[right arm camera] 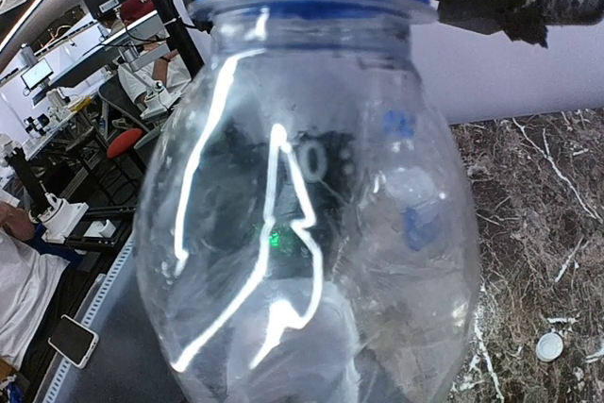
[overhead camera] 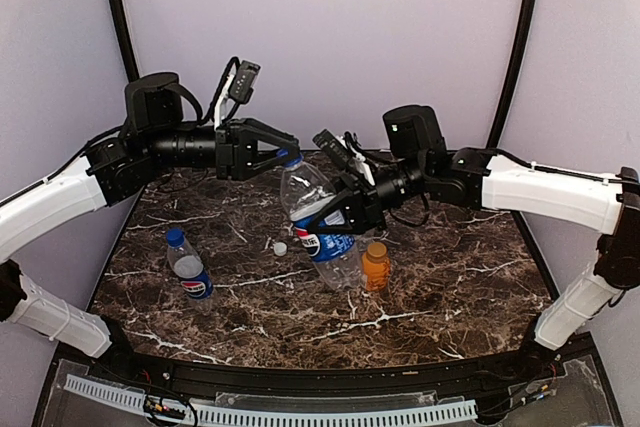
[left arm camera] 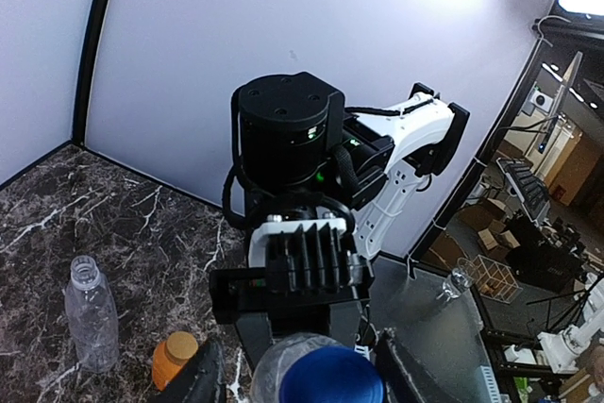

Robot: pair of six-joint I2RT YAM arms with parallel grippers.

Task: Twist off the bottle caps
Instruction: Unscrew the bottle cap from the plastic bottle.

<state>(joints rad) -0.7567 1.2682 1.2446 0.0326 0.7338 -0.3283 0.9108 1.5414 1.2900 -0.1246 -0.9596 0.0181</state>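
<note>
When you look from above, three bottles show: the big bottle [overhead camera: 305, 192] gripped by the right jaws, a small bottle [overhead camera: 188, 269] and an orange bottle [overhead camera: 375, 269] on the bench [overhead camera: 450, 287]. Four caps, the white cap [overhead camera: 280, 247] loose. Left wrist adds a fourth, open bottle [left arm camera: 92, 313]; left jaws sit beside the blue cap [left arm camera: 330, 379], grip unclear. Right wrist: big bottle up close.

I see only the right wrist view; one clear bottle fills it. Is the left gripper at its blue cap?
Observer: Yes. In the top view the left gripper has a finger on each side of the blue cap. I cannot tell if they touch it.
Operator: Which other bottles have caps on?
Observer: The orange bottle and the blue-label bottle, which stands at the left.
</note>
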